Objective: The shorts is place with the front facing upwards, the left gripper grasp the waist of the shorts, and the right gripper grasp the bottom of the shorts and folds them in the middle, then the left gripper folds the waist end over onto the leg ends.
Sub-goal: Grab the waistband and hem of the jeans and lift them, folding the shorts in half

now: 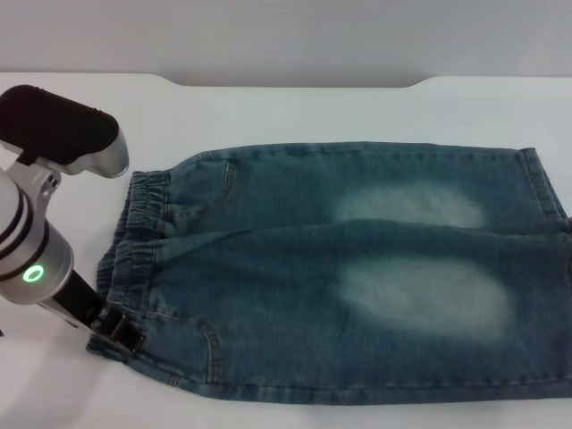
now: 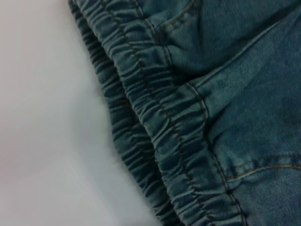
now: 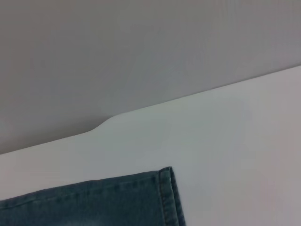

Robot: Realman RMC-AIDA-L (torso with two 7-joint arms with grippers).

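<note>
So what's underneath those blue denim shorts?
The blue denim shorts lie flat on a white table, which shows all around them. Whatever is directly beneath the fabric is covered. The black left gripper sits at the gathered waistband.

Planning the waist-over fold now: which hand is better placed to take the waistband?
Left. The left hand sits at the near corner of the waistband of the shorts. The right hand is out of the head view.

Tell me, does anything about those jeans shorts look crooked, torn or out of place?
Nothing stands out. The shorts lie flat on the white table, unfolded, with no tears showing. The left gripper sits at the waist corner nearest the robot.
</note>
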